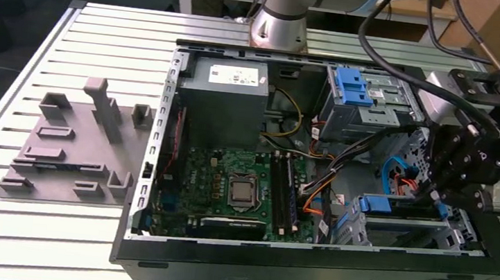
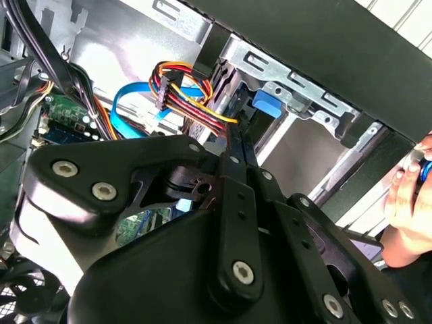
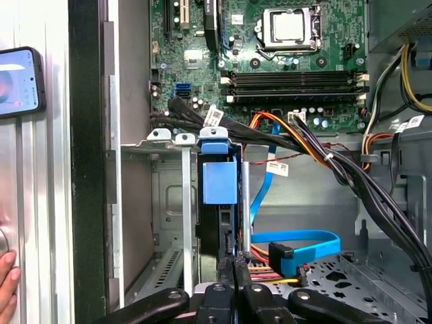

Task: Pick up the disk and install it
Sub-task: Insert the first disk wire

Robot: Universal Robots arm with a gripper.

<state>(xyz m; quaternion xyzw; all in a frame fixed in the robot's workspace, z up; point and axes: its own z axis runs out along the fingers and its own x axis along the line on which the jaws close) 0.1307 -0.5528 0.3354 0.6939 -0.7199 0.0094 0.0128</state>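
Note:
The disk (image 3: 217, 202) stands on edge in a slot of the metal drive cage (image 3: 169, 202) at the case's near right corner. Its blue carrier (image 1: 379, 205) shows at the end toward the motherboard. My gripper (image 3: 233, 264) is shut, its two black fingers pressed together with nothing between them. The tips sit right at the disk's cable end, beside the red-yellow power plug. In the second wrist view the shut fingers (image 2: 236, 152) point at the blue carrier (image 2: 267, 105) inside the cage. In the exterior view the gripper (image 1: 435, 198) hangs just over the cage.
The open computer case (image 1: 312, 258) lies on a slatted table. It holds a motherboard (image 1: 236, 187), a grey power supply (image 1: 228, 85), an upper cage with a blue latch (image 1: 353, 88) and cable bundles (image 3: 324, 155). A grey fixture (image 1: 73, 142) lies on the exterior view's left. A person's hand (image 2: 408, 202) is beside the case.

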